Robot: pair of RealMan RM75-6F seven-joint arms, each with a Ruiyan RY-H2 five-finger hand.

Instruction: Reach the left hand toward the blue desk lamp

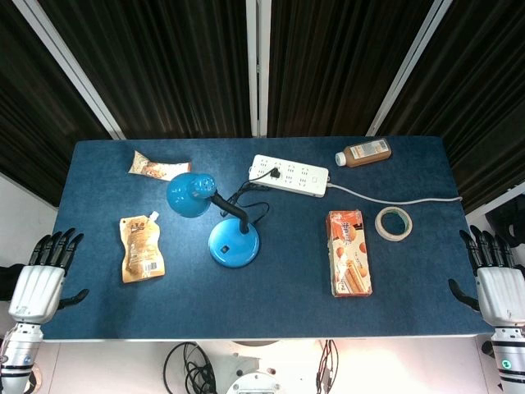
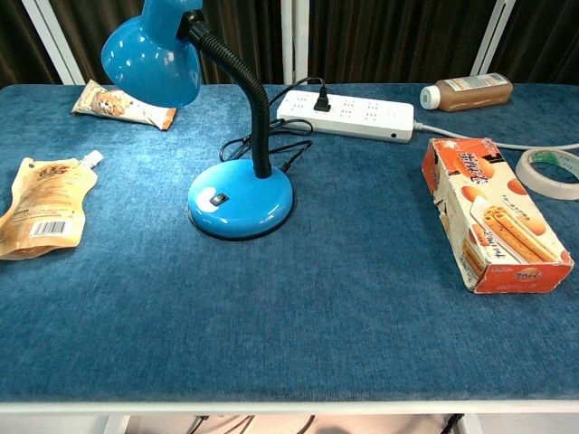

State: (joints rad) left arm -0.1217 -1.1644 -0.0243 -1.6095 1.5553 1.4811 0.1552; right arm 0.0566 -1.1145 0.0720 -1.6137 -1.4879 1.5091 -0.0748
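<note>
The blue desk lamp (image 1: 233, 240) stands a little left of the table's middle, its round base about midway between front and back and its shade (image 1: 190, 195) bent toward the back left. In the chest view the lamp (image 2: 241, 199) fills the left centre, its cord running to the power strip. My left hand (image 1: 45, 275) hangs off the table's left front corner, fingers spread and holding nothing, well apart from the lamp. My right hand (image 1: 496, 279) sits beyond the right front corner, open as well. Neither hand shows in the chest view.
A tan spouted pouch (image 1: 141, 246) lies between my left hand and the lamp. A snack packet (image 1: 157, 167) lies at the back left. A white power strip (image 1: 289, 175), brown bottle (image 1: 362, 153), orange biscuit box (image 1: 349, 252) and tape roll (image 1: 394, 222) occupy the right half.
</note>
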